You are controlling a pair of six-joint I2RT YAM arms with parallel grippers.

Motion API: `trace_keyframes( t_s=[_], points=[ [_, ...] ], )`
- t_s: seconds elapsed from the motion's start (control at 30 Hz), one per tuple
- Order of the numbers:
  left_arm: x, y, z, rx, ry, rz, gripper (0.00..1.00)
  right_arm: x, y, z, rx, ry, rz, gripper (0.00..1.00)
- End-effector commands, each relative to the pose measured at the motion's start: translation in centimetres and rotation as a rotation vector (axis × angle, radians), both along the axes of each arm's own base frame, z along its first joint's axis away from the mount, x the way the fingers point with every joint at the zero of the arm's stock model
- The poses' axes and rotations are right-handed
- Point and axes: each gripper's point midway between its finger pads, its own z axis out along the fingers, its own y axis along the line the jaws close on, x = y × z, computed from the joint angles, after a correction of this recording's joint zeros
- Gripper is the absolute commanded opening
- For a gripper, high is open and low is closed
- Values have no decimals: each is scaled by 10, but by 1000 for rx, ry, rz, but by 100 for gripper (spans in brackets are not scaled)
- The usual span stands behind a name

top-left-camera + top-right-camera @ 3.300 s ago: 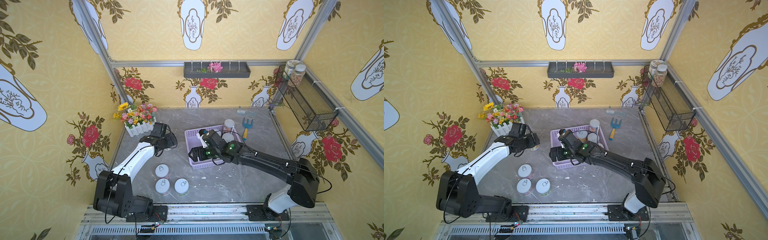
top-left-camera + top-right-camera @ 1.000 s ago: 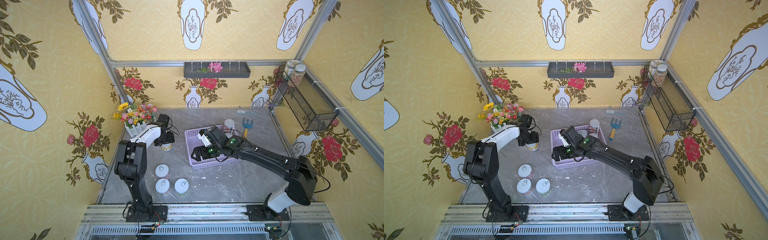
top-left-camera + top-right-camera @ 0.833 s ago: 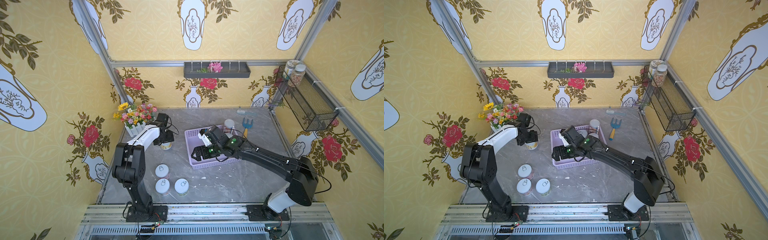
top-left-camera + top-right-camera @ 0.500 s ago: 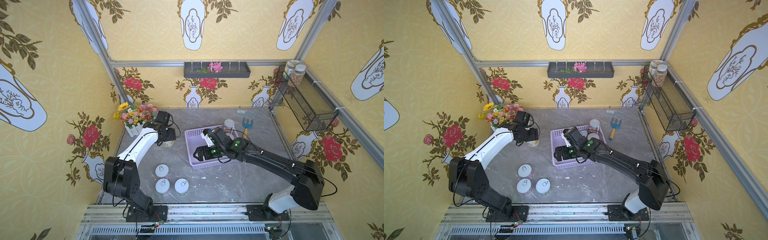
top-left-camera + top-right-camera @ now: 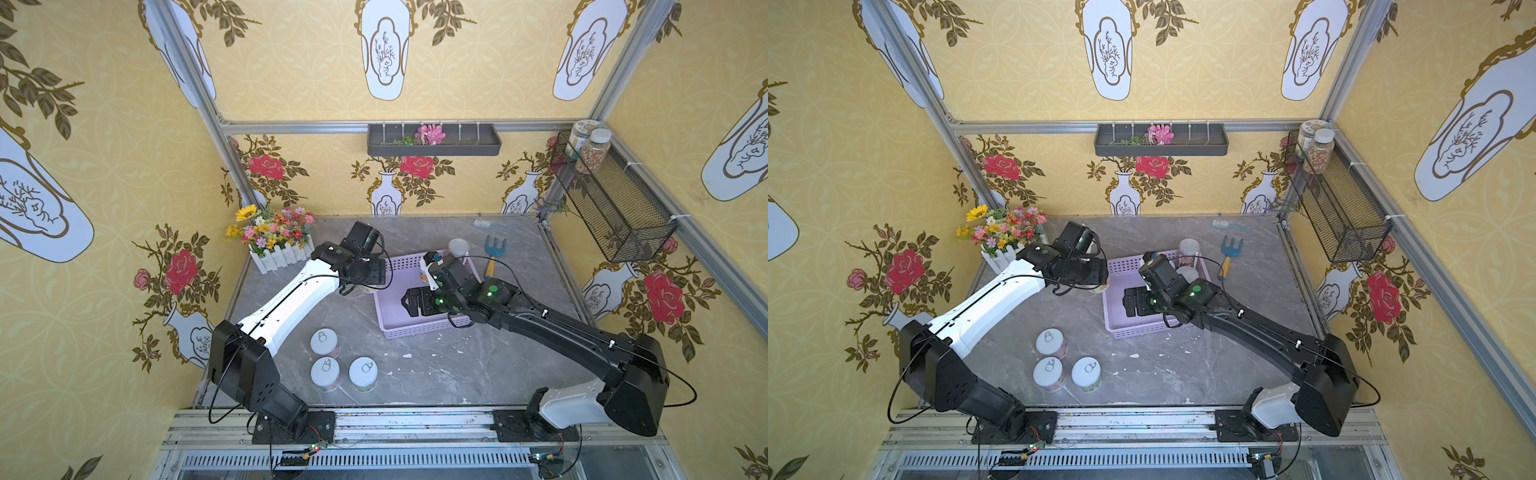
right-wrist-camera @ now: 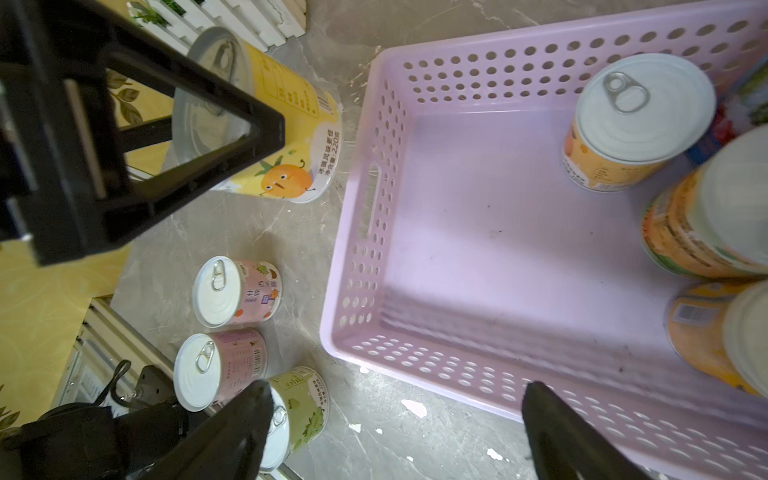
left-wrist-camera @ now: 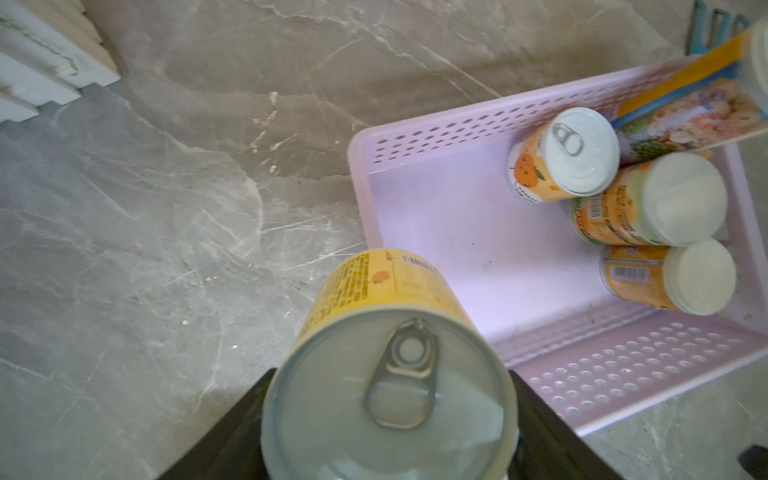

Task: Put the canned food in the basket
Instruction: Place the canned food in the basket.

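Fingers of the left gripper [image 7: 390, 395] pinch a yellow can [image 6: 286, 137] by its sides, just outside the purple basket's [image 7: 457, 129] end wall. The right gripper [image 6: 397, 390] hangs over the basket, fingers spread. Four cans [image 7: 582, 153] stand inside, and three more cans [image 6: 237, 297] stand on the table [image 5: 457, 374].

Lavender basket [image 6: 365, 257] on the bench: four cans in, four out.
In its far right corner stand a pull-tab orange can [image 7: 582, 149], two white-lidded orange cans [image 7: 681, 199] [image 7: 702, 276] and a tall multicoloured jar [image 5: 458, 248]. A yellow can [image 7: 386, 291], tilted, is clamped in the left gripper [image 7: 390, 419] just outside the basket. Two pink cans [image 6: 232, 295] [image 6: 216, 370] and a green can [image 6: 299, 403] stand clustered near the front.
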Motion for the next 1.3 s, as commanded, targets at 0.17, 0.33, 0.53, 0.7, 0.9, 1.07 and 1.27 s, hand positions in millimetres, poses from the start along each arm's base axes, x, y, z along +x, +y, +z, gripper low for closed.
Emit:
trace_keyframes(
  t_s=[0.17, 0.33, 0.53, 0.7, 0.9, 1.07, 1.27],
  points=[
    [9, -52, -8, -30, -15, -70, 70, 12, -42, 5, 40, -1, -139, 97],
    [14, -82, -18, -44, -8, -115, 70, 15, -79, 1, 8, 11, -251, 97],
    [18, -113, -31, -52, -13, -136, 71, 13, -116, 1, -6, 10, -364, 97],
    [21, -137, -44, -65, -29, -119, 71, 9, -125, 7, 67, -1, -354, 97],
    [24, -163, -55, -123, -45, -103, 71, 2, -144, 0, 78, 23, -342, 97],
    [30, -177, -71, -140, -42, -81, 71, -5, -163, -2, 88, 33, -395, 97],
    [38, -190, -89, -137, -32, -78, 70, -8, -168, -4, 107, 40, -423, 97]
  ],
)
